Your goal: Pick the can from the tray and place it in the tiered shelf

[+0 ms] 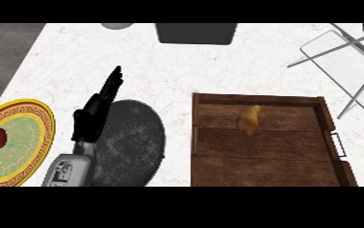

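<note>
Head view. White marble counter [163, 73]. Brown wooden tray with metal side handles [265, 98] sits lower right. One thing lies in its far half: a yellow-orange oblong item [249, 120], tilted, apart from the walls. It is not the can. Grey metal-framed tiered shelf [334, 54] stands upper right, past the tray. Left hand [91, 119] is at the left, fingers straight and together, holding nothing, at the far-left rim of a dark grey round plate [131, 145]. Gold-rimmed green plate [21, 147] at the left edge.
</note>
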Controlling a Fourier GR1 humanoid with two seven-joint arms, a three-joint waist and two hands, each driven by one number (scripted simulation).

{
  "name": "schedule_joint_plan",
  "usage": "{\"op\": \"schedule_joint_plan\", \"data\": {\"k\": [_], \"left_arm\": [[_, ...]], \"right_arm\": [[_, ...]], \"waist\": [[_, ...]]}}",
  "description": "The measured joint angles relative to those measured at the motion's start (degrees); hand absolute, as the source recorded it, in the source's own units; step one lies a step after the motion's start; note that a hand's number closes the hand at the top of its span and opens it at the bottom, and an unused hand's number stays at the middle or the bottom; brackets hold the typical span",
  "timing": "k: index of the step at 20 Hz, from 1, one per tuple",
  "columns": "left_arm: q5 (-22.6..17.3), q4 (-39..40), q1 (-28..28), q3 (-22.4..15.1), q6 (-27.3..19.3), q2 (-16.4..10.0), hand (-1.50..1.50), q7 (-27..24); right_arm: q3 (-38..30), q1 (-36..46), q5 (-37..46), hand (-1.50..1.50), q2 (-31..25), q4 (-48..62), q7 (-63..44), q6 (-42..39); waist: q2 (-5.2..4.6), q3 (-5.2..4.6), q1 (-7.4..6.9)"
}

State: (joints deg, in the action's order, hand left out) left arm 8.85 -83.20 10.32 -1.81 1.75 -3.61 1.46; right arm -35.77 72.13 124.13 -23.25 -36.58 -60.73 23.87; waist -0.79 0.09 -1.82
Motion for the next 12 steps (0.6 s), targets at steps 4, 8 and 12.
{"op": "schedule_joint_plan", "data": {"k": [4, 8, 12], "left_arm": [[-0.2, -0.3, 1.2, 0.1, 0.1, 0.0, 0.0, 1.0], [0.1, -0.4, 1.7, 0.1, 0.0, -0.1, 0.0, 2.1], [-0.2, 0.4, 1.7, 0.8, 0.3, -0.5, 0.0, 1.4]], "right_arm": [[-2.0, -2.3, -3.6, 1.5, 0.0, -2.1, 2.5, 9.3], [-3.4, -3.6, -6.1, 1.5, -0.7, -1.5, 2.9, 14.9], [-4.3, -3.9, -8.1, 1.5, -2.6, 0.8, 2.9, 18.4]], "waist": [[0.02, 0.02, 0.13], [0.12, -0.02, 0.2], [0.11, -0.04, 0.18]]}}
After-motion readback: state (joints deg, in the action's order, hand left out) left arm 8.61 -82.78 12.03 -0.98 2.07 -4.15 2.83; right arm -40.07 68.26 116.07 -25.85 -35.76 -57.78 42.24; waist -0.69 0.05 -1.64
